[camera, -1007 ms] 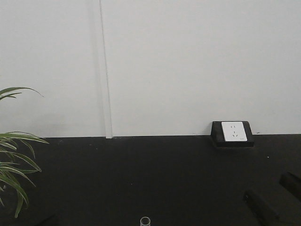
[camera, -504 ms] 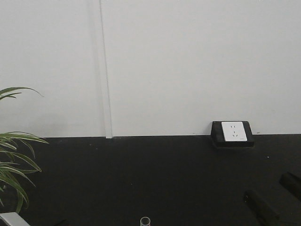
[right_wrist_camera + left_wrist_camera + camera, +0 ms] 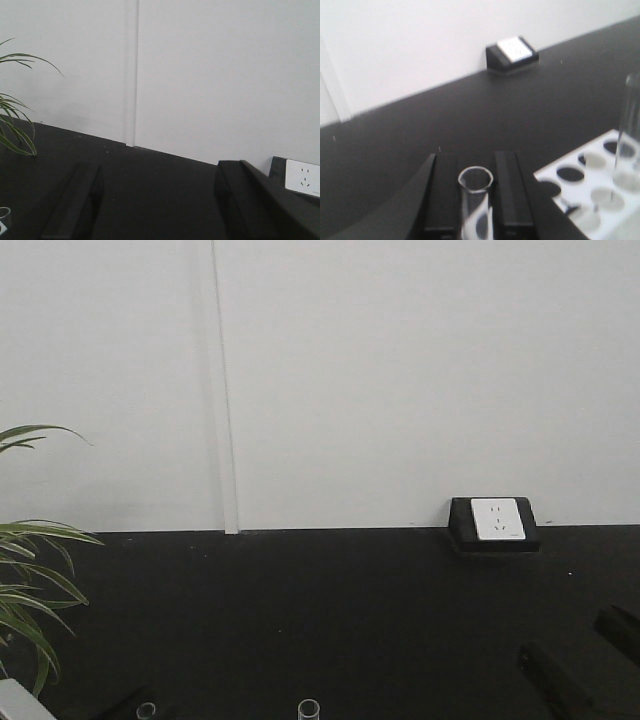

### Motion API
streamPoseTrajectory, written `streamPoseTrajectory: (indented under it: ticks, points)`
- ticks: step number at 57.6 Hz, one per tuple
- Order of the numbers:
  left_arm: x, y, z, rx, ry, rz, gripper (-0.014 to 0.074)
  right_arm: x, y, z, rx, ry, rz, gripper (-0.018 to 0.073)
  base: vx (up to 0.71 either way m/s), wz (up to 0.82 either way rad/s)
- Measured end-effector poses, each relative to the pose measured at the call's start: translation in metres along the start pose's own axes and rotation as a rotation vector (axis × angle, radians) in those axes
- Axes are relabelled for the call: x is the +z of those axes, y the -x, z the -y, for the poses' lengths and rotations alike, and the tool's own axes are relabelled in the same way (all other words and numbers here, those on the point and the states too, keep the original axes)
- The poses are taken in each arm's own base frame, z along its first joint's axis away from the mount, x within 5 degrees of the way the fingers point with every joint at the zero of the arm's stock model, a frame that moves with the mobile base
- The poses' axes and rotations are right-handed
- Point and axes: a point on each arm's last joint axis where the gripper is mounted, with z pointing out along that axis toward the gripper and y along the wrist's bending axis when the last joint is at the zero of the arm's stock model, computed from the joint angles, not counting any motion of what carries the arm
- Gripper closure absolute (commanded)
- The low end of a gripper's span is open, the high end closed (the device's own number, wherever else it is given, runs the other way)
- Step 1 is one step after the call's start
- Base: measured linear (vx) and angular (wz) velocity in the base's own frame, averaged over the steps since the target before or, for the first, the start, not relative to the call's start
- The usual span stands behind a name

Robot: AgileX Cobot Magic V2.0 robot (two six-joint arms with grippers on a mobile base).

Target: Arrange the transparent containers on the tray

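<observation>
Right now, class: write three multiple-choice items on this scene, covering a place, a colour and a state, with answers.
1. The socket box sits: A) at the wall's foot B) in mid-air C) on a chair
2. The holed rack is: A) yellow B) white C) red
3. The left fingers are: A) shut on a glass tube B) apart, empty C) holding a pen
Answers: 1 A, it meets the wall's base; 2 B, its top shows white; 3 A, the tube stands clamped between them.

White wall (image 3: 400, 380) — black tabletop (image 3: 320, 620), socket box (image 3: 495, 523).
</observation>
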Motion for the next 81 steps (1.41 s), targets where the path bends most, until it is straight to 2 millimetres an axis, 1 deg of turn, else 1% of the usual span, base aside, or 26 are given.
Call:
streamPoseTrajectory:
  ticks: [3, 8, 12, 16, 23, 27, 30, 34, 39, 48, 58, 68, 81]
  points:
    - [-0.002, 0.011, -0.001, 0.012, 0.006, 0.031, 0.0604, 0.000, 0.000, 0.000, 0.000, 0.000, 0.000, 0.0041, 0.00, 0.00]
    - [-0.007, 0.039, -0.002, 0.040, 0.025, 0.080, 0.0604, 0.000, 0.000, 0.000, 0.000, 0.000, 0.000, 0.0041, 0.00, 0.00]
    - [-0.011, 0.065, -0.005, 0.066, 0.052, 0.100, 0.0603, 0.000, 0.000, 0.000, 0.000, 0.000, 0.000, 0.0041, 0.00, 0.00]
    - [-0.017, 0.097, -0.008, 0.089, 0.090, 0.105, 0.0603, 0.000, 0.000, 0.000, 0.000, 0.000, 0.000, 0.0041, 0.00, 0.00]
    - [-0.040, 0.152, -0.012, 0.111, 0.160, 0.117, 0.0603, 0.000, 0.000, -0.001, -0.015, 0.007, 0.000, 0.0041, 0.00, 0.00]
    - [-0.055, 0.175, -0.013, 0.112, 0.192, 0.116, 0.0603, 0.001, -0.001, -0.002, -0.047, 0.023, -0.001, 0.0041, 0.00, 0.00]
    - [-0.067, 0.187, -0.013, 0.110, 0.211, 0.114, 0.0603, 0.003, -0.001, -0.004, -0.067, 0.043, 0.003, 0.0041, 0.00, 0.00]
    - [-0.081, 0.193, -0.012, 0.107, 0.227, 0.113, 0.0603, 0.008, -0.004, -0.007, -0.081, 0.086, 0.006, 0.0041, 0.00, 0.00]
    - [-0.096, 0.195, -0.010, 0.103, 0.241, 0.109, 0.0603, 0.019, -0.012, -0.014, -0.092, 0.169, -0.001, 0.0041, 0.00, 0.00]
    - [-0.113, 0.191, -0.008, 0.095, 0.256, 0.090, 0.0603, 0.043, -0.027, -0.029, -0.123, 0.356, -0.005, 0.0041, 0.00, 0.00]
    - [-0.115, 0.186, -0.009, 0.080, 0.265, 0.031, 0.0603, 0.069, -0.034, -0.039, -0.093, 0.513, 0.016, 0.0041, 0.00, 0.00]
    - [-0.115, 0.185, -0.009, 0.074, 0.264, 0.026, 0.0603, 0.091, -0.043, -0.045, -0.053, 0.609, 0.001, 0.0041, 0.00, 0.00]
    - [-0.115, 0.185, -0.009, 0.073, 0.263, 0.026, 0.0601, 0.110, -0.061, -0.050, 0.009, 0.689, -0.034, 0.0041, 0.00, 0.00]
